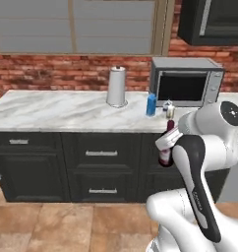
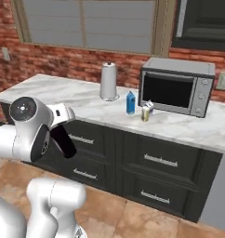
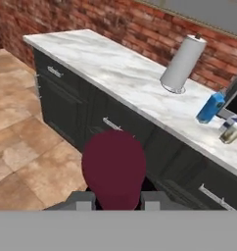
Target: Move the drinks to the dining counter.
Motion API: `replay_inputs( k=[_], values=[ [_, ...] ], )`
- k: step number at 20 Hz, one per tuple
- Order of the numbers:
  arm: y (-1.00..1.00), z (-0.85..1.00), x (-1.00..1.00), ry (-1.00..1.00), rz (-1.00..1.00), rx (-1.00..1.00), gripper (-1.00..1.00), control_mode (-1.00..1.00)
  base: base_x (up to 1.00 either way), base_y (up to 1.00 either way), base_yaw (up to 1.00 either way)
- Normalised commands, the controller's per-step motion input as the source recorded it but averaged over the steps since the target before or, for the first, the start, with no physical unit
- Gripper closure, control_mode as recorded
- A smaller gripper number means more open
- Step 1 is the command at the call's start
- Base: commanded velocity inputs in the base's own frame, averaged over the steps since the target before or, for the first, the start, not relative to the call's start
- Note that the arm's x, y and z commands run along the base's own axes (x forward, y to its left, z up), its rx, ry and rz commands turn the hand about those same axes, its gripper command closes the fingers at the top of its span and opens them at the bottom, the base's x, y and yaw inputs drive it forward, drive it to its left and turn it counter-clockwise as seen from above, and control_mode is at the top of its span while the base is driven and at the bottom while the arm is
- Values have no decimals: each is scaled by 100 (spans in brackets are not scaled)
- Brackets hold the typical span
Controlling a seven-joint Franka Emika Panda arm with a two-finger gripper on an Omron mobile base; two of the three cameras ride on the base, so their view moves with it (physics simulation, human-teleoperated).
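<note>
Between the jaws: wine bottle point(image 3: 114, 169), clamped tight, off the counter point(image 3: 110, 68). Carry step now. Next up, hauling it over to the dining counter upright.

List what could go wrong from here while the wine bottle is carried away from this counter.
1. The gripper clamps the wine bottle just under its red cap, so the long body hanging below could swing or slip during a turn.
2. The bottle hangs close to the dark drawer fronts; a careless swing could knock it against them.
3. The blue carton and small can stand close together, so picking one later may topple the other.
</note>
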Motion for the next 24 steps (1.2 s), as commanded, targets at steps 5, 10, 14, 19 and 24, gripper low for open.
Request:
replay_inputs(
  k=[5,10,14,19,24],
  values=[
    [0,0,0,0,0,0,100,100,-14,0,49],
    [0,0,0,0,0,0,100,100,-5,0,57],
    [0,0,0,0,0,0,100,100,-8,0,67],
    [0,0,0,0,0,0,100,100,-8,0,72],
    [0,0,0,0,0,0,100,100,-2,0,73]
  ],
)
